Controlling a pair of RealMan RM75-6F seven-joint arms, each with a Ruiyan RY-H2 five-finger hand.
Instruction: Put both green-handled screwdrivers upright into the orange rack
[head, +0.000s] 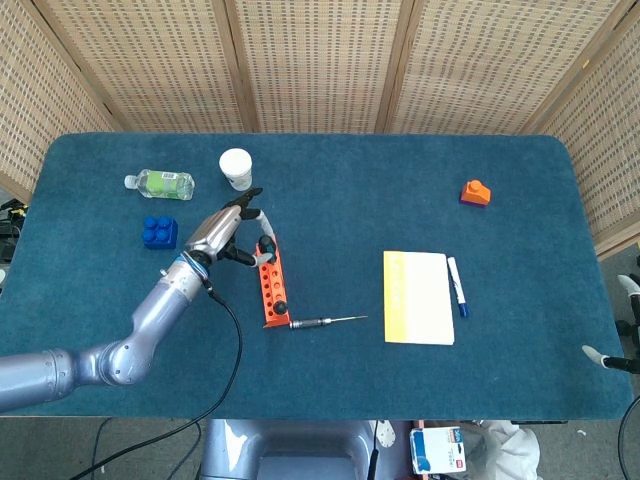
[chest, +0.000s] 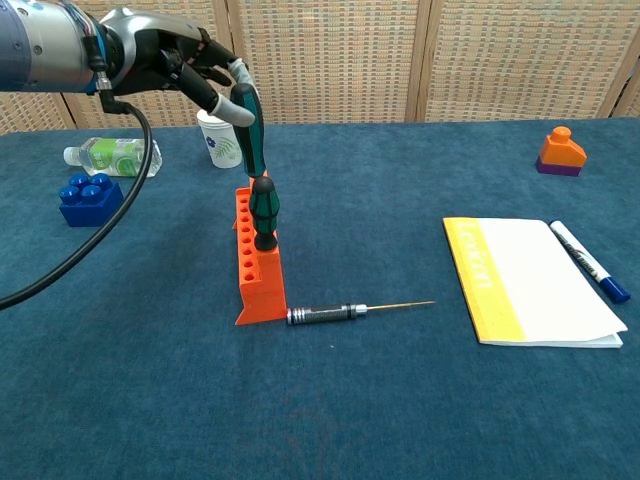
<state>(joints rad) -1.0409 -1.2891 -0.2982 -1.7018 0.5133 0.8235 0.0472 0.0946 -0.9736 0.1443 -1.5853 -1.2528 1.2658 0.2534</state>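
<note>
Left hand (chest: 180, 65): fingers pinching the handle of one green-handled screwdriver (chest: 247, 135), held upright above the far end of the orange rack (chest: 255, 270). Rack: second green-handled screwdriver (chest: 264, 212) standing upright in a near hole. Right hand: only fingertips (head: 600, 355) visible, state unclear.

Orange rack (chest: 252, 262); two screwdrivers (chest: 263, 212) with dark green handles. Table (chest: 400, 400) covered in deep blue cloth. Yellow-and-white notepad (chest: 525, 280), blue brick (chest: 90, 198), silver-black loose driver (chest: 345, 311).

Matt blue cloth table (chest: 400, 400), glossy orange plastic rack (chest: 256, 270), woven wicker screens (chest: 330, 60)
</note>
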